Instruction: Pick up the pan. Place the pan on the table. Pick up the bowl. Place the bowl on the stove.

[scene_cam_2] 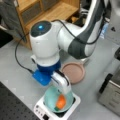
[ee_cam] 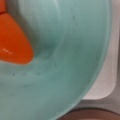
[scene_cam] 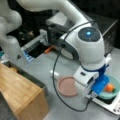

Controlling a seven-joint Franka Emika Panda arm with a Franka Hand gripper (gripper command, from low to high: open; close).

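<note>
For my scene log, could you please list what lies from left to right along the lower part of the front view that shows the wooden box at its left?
Wooden box → pan → gripper → bowl on the stove.

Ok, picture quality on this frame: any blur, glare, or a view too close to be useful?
Both front views are soft, so edges of the pan and stove smear; no strong glare shows in either. The wrist view is so close that the bowl nearly fills it, with orange food at its left.

Light wooden box [scene_cam: 21, 93] (silver oven [scene_cam_2: 111, 91] nearby)
</note>
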